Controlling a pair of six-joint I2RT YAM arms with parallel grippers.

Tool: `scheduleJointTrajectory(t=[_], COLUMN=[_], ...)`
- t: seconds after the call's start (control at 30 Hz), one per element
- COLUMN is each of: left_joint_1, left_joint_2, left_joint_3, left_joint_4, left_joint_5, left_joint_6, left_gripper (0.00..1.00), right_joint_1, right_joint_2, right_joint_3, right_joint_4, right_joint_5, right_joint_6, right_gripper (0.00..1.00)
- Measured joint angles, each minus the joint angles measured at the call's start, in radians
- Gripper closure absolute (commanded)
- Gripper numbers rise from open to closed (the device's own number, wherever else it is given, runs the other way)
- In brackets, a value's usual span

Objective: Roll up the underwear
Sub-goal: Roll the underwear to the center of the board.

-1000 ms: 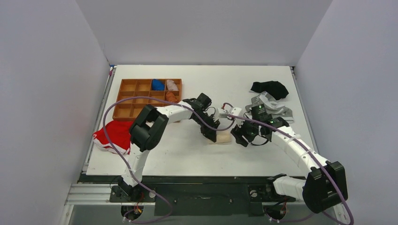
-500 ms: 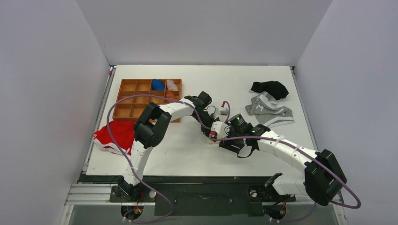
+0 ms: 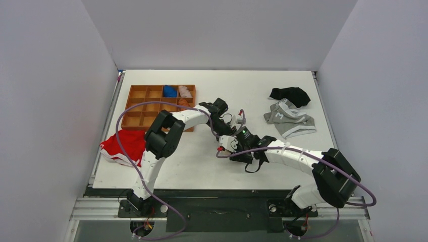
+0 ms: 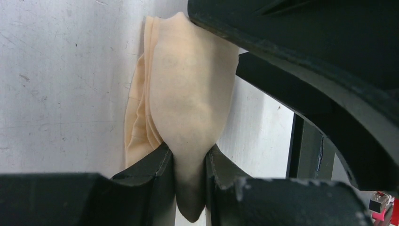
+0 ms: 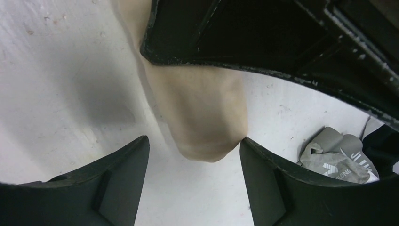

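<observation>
Two arms, wrists meeting near the middle of the table (image 3: 192,164)
- Left arm: elbow raised, forearm angled right; left gripper (image 4: 188,172) fingers clamped on a pinch of the underwear (image 4: 188,94), a cream folded bundle lying on the tabletop
- Right arm: stretched low and leftward; right gripper (image 5: 194,181) fingers apart, straddling the bundle's rounded end, contact cannot be told
- Grey garment (image 5: 329,160) well apart
</observation>
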Motion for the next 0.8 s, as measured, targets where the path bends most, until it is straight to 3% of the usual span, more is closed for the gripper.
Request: scheduleJointTrajectory(t=[0.47, 0.67, 0.8], left_joint_1=[0.003, 0.006, 0.007], left_joint_2=[0.012, 0.015, 0.016], left_joint_3=[0.016, 0.016, 0.016], left_joint_4=[-0.021, -0.022, -0.022], left_joint_5=[0.01, 0.022, 0.025], left_joint_6=[0.006, 0.003, 0.006], left_gripper=[1.0, 1.0, 1.0], right_joint_1=[0.026, 0.032, 0.032], right_joint_2=[0.099, 0.15, 0.179], right_joint_3=[0.044, 0.073, 0.091], right_joint_4=[0.053, 0.057, 0.038], right_joint_5=[0.034, 0.033, 0.024], right_joint_6=[-0.057, -0.065, -0.065], right_gripper=[0.38, 0.56, 0.78])
